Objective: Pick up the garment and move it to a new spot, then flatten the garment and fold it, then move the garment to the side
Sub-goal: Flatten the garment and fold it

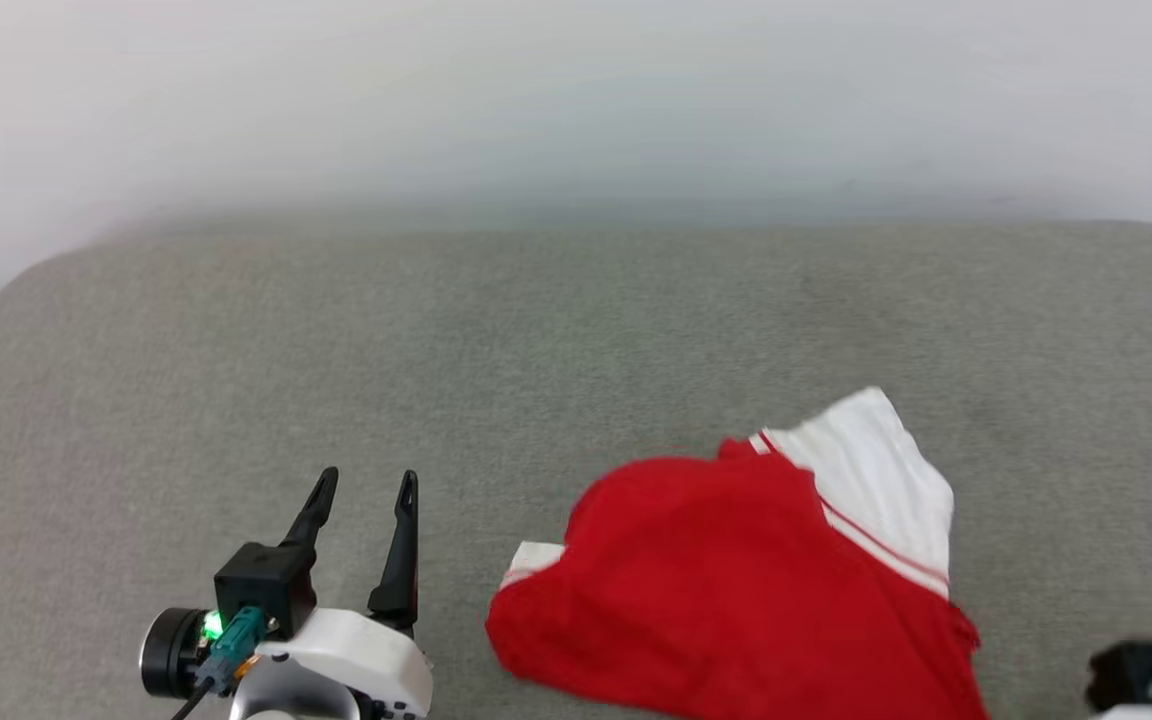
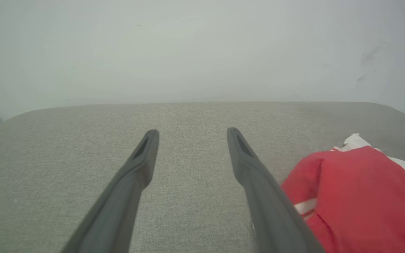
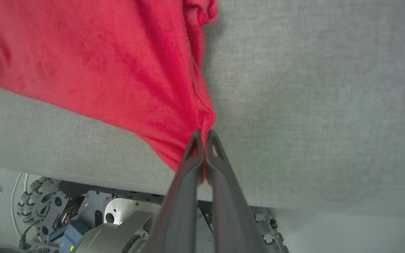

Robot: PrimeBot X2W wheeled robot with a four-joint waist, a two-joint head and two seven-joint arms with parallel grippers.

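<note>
The garment (image 1: pixel 736 580) is a crumpled red T-shirt with a white sleeve and red-and-white stripe trim, lying on the grey table at the lower right. Its print is hidden. In the right wrist view my right gripper (image 3: pixel 203 135) is shut on a pinched edge of the garment (image 3: pixel 93 59) near the table's front edge; the red cloth fans away from the fingertips. My left gripper (image 1: pixel 364 485) stands open over bare table to the left of the garment, touching nothing. From the left wrist, the garment (image 2: pixel 357 196) lies just right of the open left gripper (image 2: pixel 192 133).
The grey fabric table (image 1: pixel 436 350) stretches wide to the left and back, ending at a pale wall (image 1: pixel 576 100). Below the table's front edge (image 3: pixel 83 175) the right wrist camera catches the robot's wheeled base (image 3: pixel 83 218). A dark part of the right arm (image 1: pixel 1136 675) sits at the lower right corner.
</note>
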